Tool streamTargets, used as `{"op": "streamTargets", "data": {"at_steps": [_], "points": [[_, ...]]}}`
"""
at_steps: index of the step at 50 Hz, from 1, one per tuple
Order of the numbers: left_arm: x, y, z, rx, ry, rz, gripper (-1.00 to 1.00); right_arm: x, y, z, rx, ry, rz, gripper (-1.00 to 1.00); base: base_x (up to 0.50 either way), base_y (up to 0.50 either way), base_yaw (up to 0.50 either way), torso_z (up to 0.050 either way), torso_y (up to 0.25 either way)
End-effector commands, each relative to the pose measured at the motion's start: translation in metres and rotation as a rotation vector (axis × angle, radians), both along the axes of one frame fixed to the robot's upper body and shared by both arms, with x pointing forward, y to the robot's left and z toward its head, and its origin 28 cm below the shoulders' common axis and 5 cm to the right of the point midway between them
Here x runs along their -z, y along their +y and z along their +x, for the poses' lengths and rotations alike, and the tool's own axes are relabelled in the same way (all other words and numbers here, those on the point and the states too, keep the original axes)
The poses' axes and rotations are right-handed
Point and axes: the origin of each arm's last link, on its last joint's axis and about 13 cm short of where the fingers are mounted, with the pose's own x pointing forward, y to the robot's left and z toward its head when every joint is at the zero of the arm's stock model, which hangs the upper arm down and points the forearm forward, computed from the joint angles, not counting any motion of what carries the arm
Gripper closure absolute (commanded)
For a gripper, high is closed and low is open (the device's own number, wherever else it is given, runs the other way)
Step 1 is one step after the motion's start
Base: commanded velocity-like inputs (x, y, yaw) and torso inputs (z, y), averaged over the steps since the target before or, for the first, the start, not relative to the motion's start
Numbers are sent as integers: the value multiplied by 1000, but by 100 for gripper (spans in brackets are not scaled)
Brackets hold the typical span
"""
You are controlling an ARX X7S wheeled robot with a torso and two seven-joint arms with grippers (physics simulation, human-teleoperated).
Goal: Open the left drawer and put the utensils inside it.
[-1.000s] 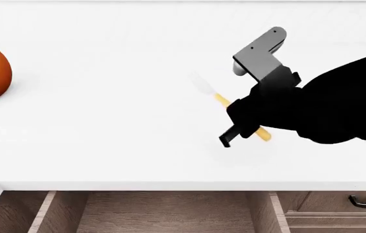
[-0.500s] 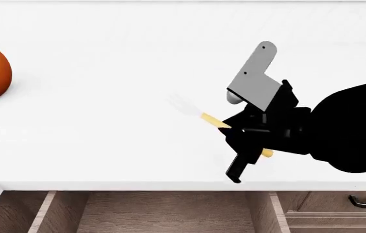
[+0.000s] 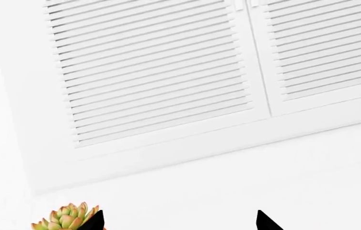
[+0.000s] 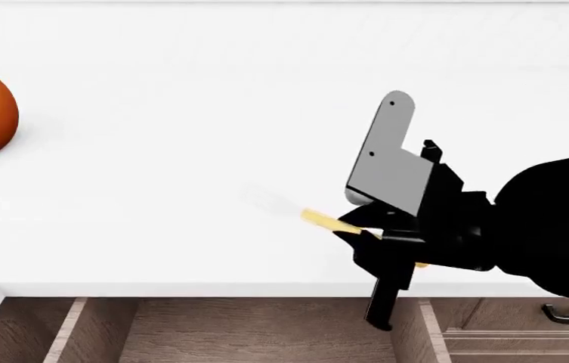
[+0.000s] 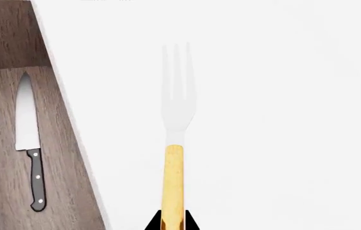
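Head view: the right gripper (image 4: 390, 253) is clamped on the yellow handle of the fork (image 4: 304, 215), held over the white countertop (image 4: 163, 189) near its front edge — the pale tines point away from the arm. Just below, the left drawer (image 4: 254, 333) stands open; the knife (image 5: 28, 143) lies flat inside. Only the left gripper (image 3: 177, 223) fingertips show, spread apart, empty.

Open left drawer (image 4: 254, 329) offers free room beside the knife (image 5: 27, 139).
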Motion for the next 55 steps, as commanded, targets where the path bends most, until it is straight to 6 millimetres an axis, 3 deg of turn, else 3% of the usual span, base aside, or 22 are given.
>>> {"op": "streamTargets", "data": {"at_steps": [1,31,55], "points": [[0,0,0,-1,0,0,-100,-1,2,-8,-74,-2,-22,100,0,0,0,0,0],[-1,-1,0,1,-3,2,-100,8,1,-19,-189,1,-64,100,0,0,0,0,0],[-1,0,0,-3,-3,1,-100,33,0,-25,-229,133,-106,100,0,0,0,0,0]]}}
